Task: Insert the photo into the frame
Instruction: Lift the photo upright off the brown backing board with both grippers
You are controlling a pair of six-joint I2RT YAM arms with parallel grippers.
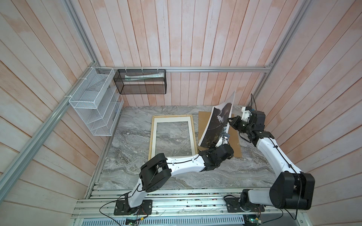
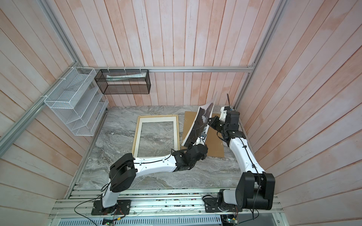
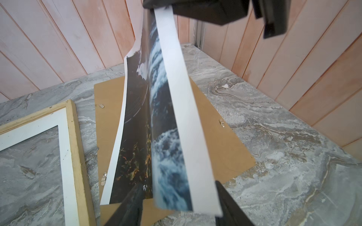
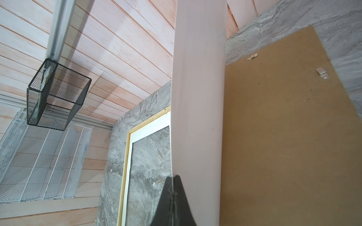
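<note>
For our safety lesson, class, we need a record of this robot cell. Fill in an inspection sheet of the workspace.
Surface: grey marbled table.
Job's things: photo lifted and curled; frame flat, no photo in it.
Clutter: brown backing board beside the frame, partly under the photo.
Grippers: right gripper shut on the photo's edge; left gripper open, fingers either side of the photo.
Cables: black cable loops above the right wrist.
Surroundings: plank walls, white wire rack, black mesh basket.
</note>
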